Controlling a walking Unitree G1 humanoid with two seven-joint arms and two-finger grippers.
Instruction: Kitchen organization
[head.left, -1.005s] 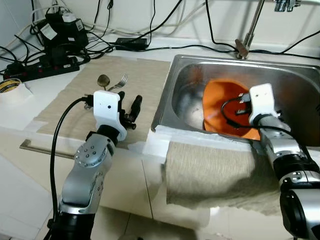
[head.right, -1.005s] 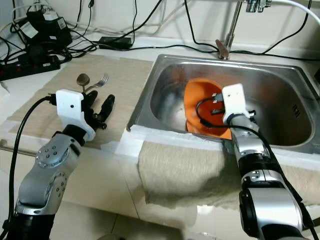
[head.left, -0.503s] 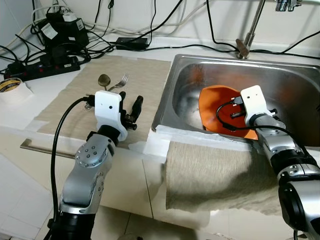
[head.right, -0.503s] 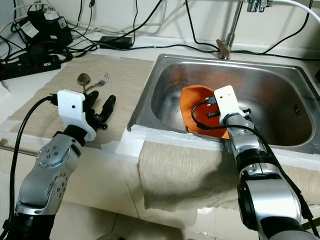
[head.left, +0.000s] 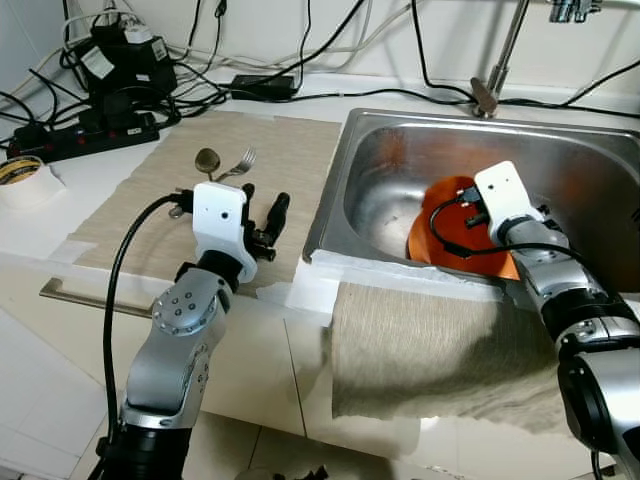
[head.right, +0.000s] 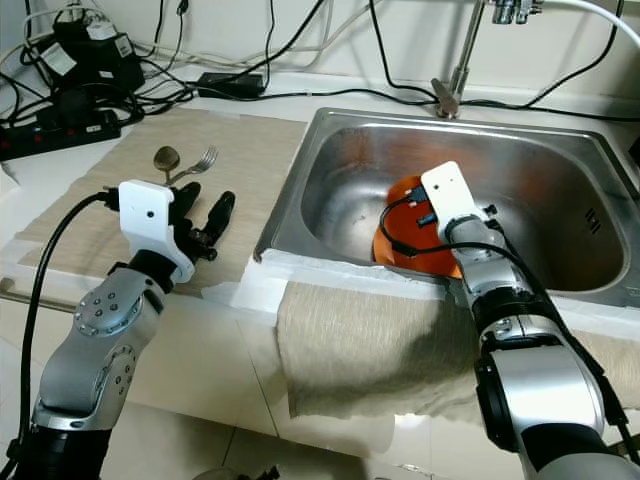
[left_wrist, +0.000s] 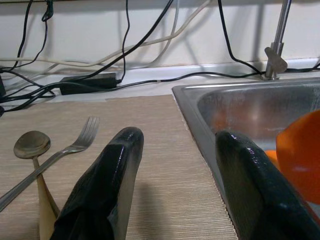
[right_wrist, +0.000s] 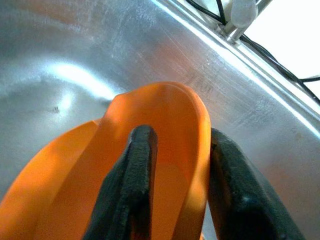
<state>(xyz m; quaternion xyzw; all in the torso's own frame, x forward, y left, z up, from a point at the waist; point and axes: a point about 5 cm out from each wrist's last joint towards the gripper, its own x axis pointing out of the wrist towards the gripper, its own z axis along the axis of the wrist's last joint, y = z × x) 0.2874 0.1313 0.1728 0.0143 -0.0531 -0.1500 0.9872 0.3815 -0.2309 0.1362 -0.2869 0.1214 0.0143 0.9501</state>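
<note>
Orange bowl (head.left: 455, 228), tilted on edge in the near part of the steel sink (head.left: 400, 150), its open side turned toward the right arm. The right claw (right_wrist: 175, 200) straddles the bowl's rim: in the right wrist view one black finger (right_wrist: 132, 195) lies inside the bowl and the other outside it, with the orange wall between them, but the claw is still open, not clamped on the bowl. The rim runs across the line of the fingers, and the bowl sits directly in front of the right wrist, below the level of the tabletop (head.left: 300, 140). Any lift, judged from this pose, must clear the sink's near wall and the cloth (head.left: 420, 340) draped over its front edge.

The left claw (left_wrist: 175, 165) hovers over the beige mat (head.left: 150, 190), fingers apart and gripping nothing, well apart from the bowl. A spoon (left_wrist: 32, 150) and fork (left_wrist: 75, 142) lie crossed on the mat just beyond it, handles pointing toward the left arm.
</note>
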